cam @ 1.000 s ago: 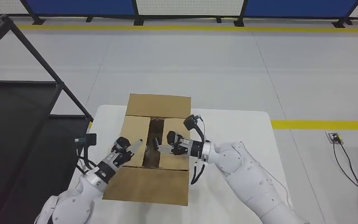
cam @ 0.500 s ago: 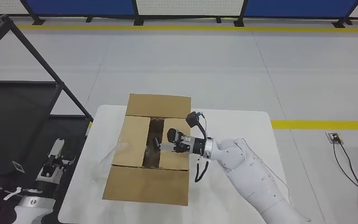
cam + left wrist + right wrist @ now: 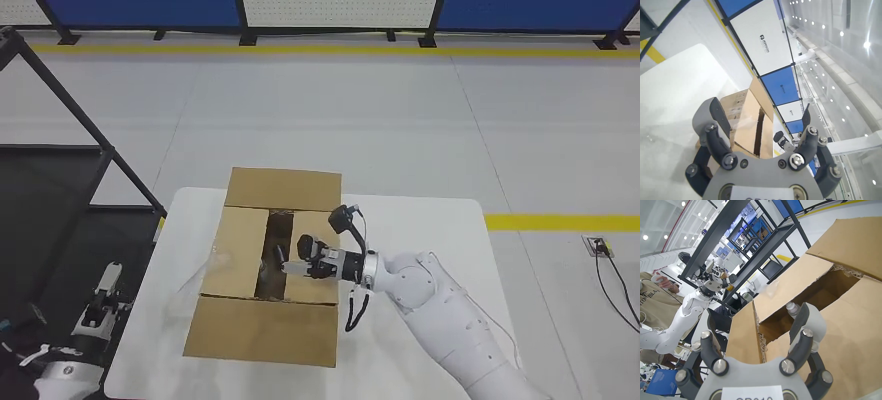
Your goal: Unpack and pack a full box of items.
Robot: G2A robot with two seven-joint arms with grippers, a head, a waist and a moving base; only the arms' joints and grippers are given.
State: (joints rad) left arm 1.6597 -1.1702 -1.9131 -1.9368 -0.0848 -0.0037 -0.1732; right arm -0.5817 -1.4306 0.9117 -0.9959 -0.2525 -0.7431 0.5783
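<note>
The white rectangular table (image 3: 430, 300) carries the brown cardboard box (image 3: 240, 265) on its 9 o'clock half. The right tool (image 3: 288, 264) hovers at the box's middle slot with its fingers apart. The left tool (image 3: 761, 107), also spread and empty, hangs off the table's 8 o'clock corner. A small white-capped bottle (image 3: 790, 308) sits inside the box.

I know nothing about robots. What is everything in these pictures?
cardboard box: one, brown, on the table, top flaps parted
bottle: one, white-capped, inside the box below the gap
plastic film: one piece, clear, on the box's rack-side edge
table: one, white, under the box
rack: one, black, beside the table
partition panels: several, blue and white, far across the floor
right gripper: one, grey and black, fingers open over the box's gap
left gripper: one, grey and black, fingers open, off the table beside the rack
</note>
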